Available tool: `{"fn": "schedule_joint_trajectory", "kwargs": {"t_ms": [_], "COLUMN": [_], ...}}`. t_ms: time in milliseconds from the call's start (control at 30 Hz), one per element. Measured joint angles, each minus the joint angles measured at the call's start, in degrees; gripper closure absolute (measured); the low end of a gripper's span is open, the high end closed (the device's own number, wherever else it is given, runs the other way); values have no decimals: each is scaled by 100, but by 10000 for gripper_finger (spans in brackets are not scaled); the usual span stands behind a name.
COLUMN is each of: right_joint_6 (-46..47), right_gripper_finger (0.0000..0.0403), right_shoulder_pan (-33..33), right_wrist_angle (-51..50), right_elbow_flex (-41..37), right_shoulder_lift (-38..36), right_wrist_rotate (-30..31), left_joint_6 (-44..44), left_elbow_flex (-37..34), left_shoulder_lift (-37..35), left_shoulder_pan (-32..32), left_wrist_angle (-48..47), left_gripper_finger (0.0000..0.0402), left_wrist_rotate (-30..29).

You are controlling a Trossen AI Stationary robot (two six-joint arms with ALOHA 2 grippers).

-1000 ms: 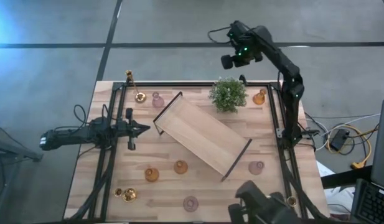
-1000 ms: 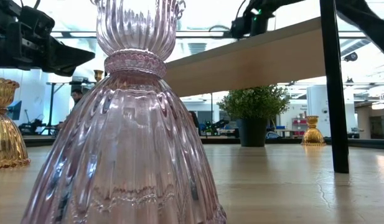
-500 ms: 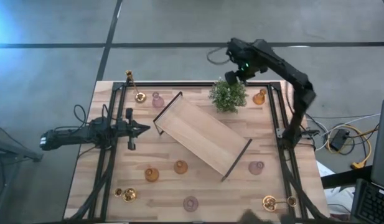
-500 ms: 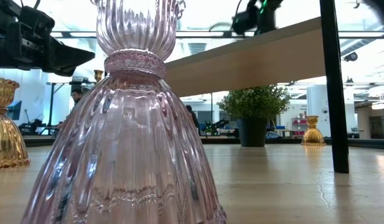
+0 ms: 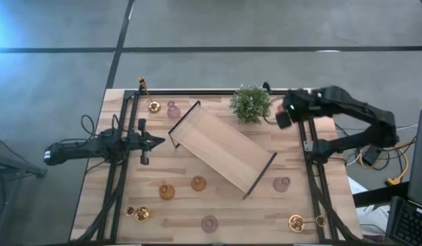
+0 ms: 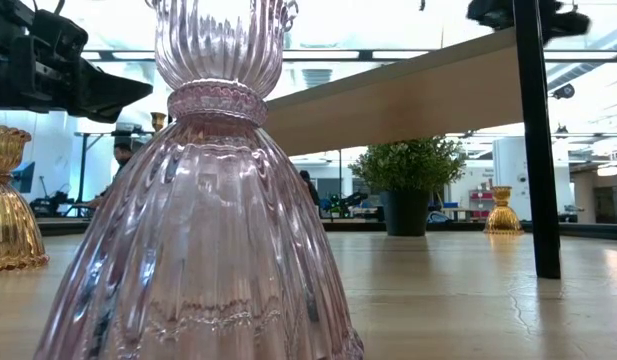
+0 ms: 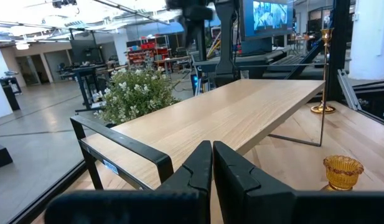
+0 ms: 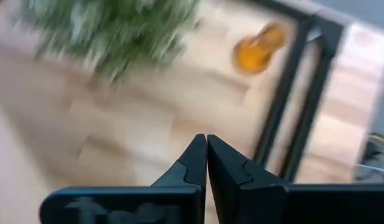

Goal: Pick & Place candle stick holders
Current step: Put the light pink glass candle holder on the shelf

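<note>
Wooden table [image 5: 149, 205] carried the scattered holders. Right gripper [image 8: 206, 149], clenched empty, hung high above the table, short of the amber holder [image 8: 259, 48], which stood upright at one o'clock (the far left gripper [image 5: 158, 142], likewise clenched, waited).

Wooden table [image 5: 163, 222] with tray [image 5: 223, 148], plant [image 5: 250, 103], holders [image 5: 198, 183]
</note>
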Motion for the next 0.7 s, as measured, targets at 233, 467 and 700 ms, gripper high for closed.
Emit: {"fn": "schedule_joint_trajectory", "kwargs": {"t_ms": [233, 467, 700], "right_joint_6": [-1062, -1355, -1198], "right_gripper_finger": [394, 394, 395], "right_shoulder_pan": [1168, 2028, 3136], "right_wrist_angle": [1330, 1433, 1380], "right_elbow_flex": [-1097, -1549, -1617], "right_shoulder_lift": [-594, -698, -850], "right_wrist_rotate": [-740, -1134, -1156], "left_joint_6": [0, 0, 0], "left_elbow_flex": [2, 1, 2], "left_shoulder_lift": [0, 0, 0], "left_shoulder_pan": [0, 0, 0], "left_wrist_angle": [0, 0, 0], "left_gripper_finger": [383, 383, 383], "left_wrist_rotate": [-2, -1, 0]}}
